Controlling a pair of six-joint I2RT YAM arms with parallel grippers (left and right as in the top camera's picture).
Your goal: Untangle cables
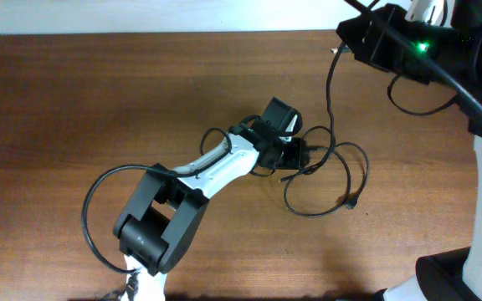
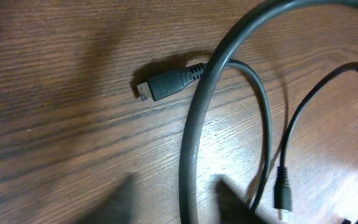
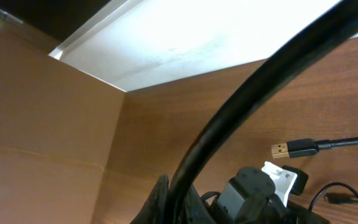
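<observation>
- The cables (image 1: 308,159) lie in a loose tangle of loops at the middle of the brown worktop (image 1: 99,100), with one small plug (image 1: 354,201) resting out at the tangle's near right.
- The left tool (image 1: 289,155) is down on the tangle's left edge.
- In the left wrist view its fingers are only dim blurs at the bottom edge, either side of a cable strand (image 2: 188,162). Whether they pinch that strand I cannot tell.
- Just beyond that strand, a dark plug (image 2: 166,84) lies flat on the wood, and a thinner cable's plug (image 2: 283,190) is to the right.
- The right tool (image 1: 343,43) is at the far right corner, its fingers together.
- One strand (image 1: 329,92) runs from the tangle to its tip, so it seems to be held there.
- A gold-tipped plug (image 3: 289,149) shows in the right wrist view, behind the arm's thick wire (image 3: 260,93).
</observation>
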